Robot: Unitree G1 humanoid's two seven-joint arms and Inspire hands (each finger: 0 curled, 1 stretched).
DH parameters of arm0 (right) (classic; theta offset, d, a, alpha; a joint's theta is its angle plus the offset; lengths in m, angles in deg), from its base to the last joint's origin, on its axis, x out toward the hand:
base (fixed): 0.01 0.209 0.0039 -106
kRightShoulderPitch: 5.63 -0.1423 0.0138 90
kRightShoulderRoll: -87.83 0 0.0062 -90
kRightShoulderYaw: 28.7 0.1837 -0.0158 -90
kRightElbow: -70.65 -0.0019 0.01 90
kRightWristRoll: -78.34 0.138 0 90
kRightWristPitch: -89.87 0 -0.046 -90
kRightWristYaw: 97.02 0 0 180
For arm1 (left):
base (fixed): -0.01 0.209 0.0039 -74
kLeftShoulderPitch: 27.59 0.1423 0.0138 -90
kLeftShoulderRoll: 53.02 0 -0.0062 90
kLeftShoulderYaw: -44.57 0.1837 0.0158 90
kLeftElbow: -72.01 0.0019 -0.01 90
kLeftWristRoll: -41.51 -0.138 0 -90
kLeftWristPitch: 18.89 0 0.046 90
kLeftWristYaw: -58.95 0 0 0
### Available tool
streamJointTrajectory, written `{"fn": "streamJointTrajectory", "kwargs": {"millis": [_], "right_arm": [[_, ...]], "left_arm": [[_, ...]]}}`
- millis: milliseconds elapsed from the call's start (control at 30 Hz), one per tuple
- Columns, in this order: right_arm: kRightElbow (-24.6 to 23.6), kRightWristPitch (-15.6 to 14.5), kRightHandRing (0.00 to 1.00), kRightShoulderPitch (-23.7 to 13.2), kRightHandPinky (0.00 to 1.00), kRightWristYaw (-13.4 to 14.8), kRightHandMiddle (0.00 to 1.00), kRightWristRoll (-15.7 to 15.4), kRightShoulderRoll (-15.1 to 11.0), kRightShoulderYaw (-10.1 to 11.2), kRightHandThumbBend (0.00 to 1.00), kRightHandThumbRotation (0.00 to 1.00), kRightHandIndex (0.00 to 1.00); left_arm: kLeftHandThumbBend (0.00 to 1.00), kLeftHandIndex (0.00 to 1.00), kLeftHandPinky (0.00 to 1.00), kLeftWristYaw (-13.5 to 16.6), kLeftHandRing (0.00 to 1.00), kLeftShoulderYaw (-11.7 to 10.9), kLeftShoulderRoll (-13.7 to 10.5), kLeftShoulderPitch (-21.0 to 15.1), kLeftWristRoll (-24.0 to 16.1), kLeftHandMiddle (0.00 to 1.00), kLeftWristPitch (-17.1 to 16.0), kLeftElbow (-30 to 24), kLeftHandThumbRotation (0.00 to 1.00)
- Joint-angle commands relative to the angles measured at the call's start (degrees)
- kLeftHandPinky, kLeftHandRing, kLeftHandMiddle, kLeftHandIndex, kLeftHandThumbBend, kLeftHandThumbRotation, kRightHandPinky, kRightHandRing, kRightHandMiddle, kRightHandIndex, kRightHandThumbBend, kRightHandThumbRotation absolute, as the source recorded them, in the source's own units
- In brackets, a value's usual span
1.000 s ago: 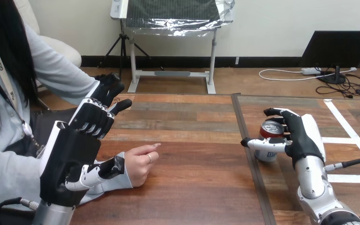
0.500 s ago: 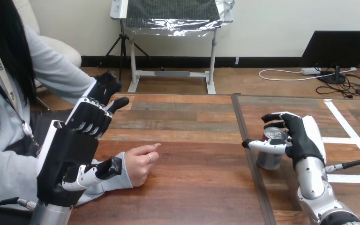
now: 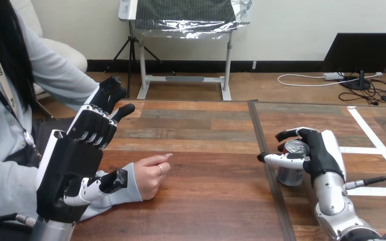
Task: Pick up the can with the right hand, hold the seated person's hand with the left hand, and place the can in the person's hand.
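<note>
A silver and red can (image 3: 292, 168) stands upright on the right half of the wooden table (image 3: 206, 201). My right hand (image 3: 321, 153) is wrapped round it from the right, thumb across its front and fingers curled over its far side. At the left, the person's hand (image 3: 151, 173) rests on the table in a loose fist, one finger pointing right. My left hand (image 3: 73, 160) is raised over the person's sleeved wrist, fingers fairly straight and pointing away from me. Its thumb (image 3: 103, 183) lies just over the sleeve; I cannot tell whether it touches.
A dark seam (image 3: 269, 175) runs down the table just left of the can. White tape lines (image 3: 377, 145) mark the table's right part. The person sits at the left edge, with an arm along the near left side of the table.
My right hand has closed round the can and drawn it a little nearer to me. My left hand has slid slightly left and back. The person's hand has stayed still.
</note>
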Motion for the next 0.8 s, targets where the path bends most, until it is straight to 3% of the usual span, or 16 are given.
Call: {"fn": "streamJointTrajectory", "kwargs": {"millis": [0, 167, 767], "right_arm": [[-0.1, 0.7, 0.49, -2.1, 0.47, 0.0, 0.54, 0.7, 0.0, 1.2, 0.83, 0.00, 0.58], [-0.2, 1.1, 0.48, -2.0, 0.45, 0.2, 0.54, 1.1, 0.1, 1.6, 0.83, 0.00, 0.58], [-0.6, 4.4, 0.45, -1.7, 0.39, -3.4, 0.52, 5.3, 1.3, 6.0, 0.80, 0.00, 0.55]], "left_arm": [[1.00, 0.92, 0.88, 0.0, 0.97, -0.4, -0.8, -1.4, 0.2, 0.97, -0.1, -2.8, 0.47], [1.00, 0.92, 0.88, 0.0, 0.97, -0.5, -0.7, -1.5, 0.1, 0.97, -0.6, -2.5, 0.48], [1.00, 0.92, 0.87, -0.7, 0.96, -0.6, -0.4, -1.8, 0.5, 0.97, 0.0, -2.1, 0.47]]}}
